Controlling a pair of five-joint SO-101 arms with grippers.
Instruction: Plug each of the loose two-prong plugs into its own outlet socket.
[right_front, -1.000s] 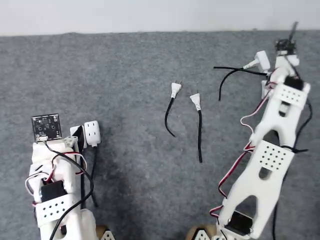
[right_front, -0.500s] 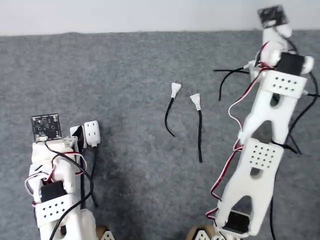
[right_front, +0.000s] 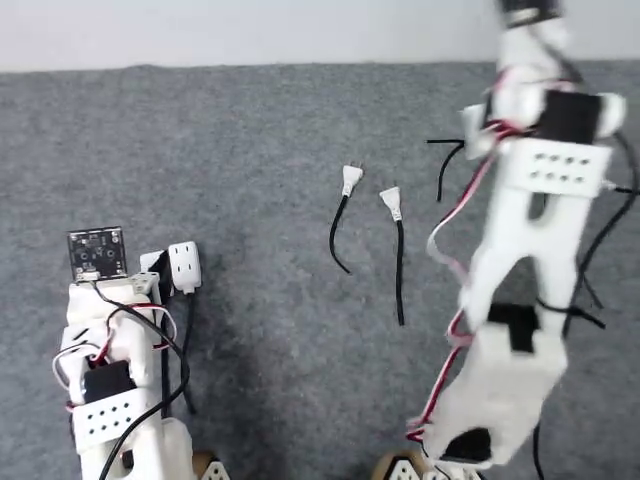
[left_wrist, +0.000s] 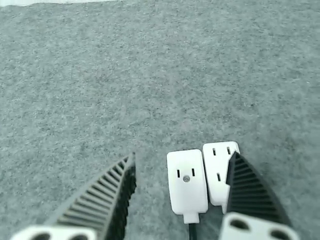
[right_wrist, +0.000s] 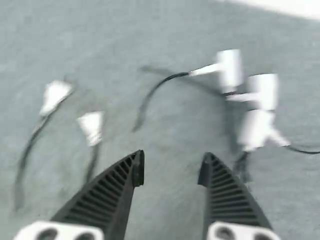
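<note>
1. Plugs (right_front: 351, 180) are held by neither claw; both claws are spread and empty, and the task is judged to be partly done.
2. At the left claw (left_wrist: 182, 160), the jaws are opened wide and kept low over the mat (right_front: 250, 130). The sockets (left_wrist: 186, 180) are framed between them as two white blocks side by side, with a black cord leaving the larger one. The smaller block is met or overlapped by one finger (left_wrist: 247, 190); which of the two cannot be told. This placing is judged to keep the sockets ready to be steadied while a plug is pushed in.
3. The right claw (right_wrist: 172, 157) is raised above the mat with its jaws parted and nothing between them. This height is judged to suit picking a target rather than gripping one.
4. Ahead of the right claw, on its side toward the left arm, the two plugs are found just beside each other. Their cords are trailed back toward the arm bases. The nearer plug (right_wrist: 91, 126) is judged the easier first pick. Both are well apart from the left claw and its sockets.
5. Ahead of the right claw on its other side, a white block (right_wrist: 260, 100) and a black cable (right_front: 445, 165) are seen. A plug is judged to be seated in that block.
6. A descent onto a plug head is judged to be needed next. The prongs would have to be left exposed for insertion.
</note>
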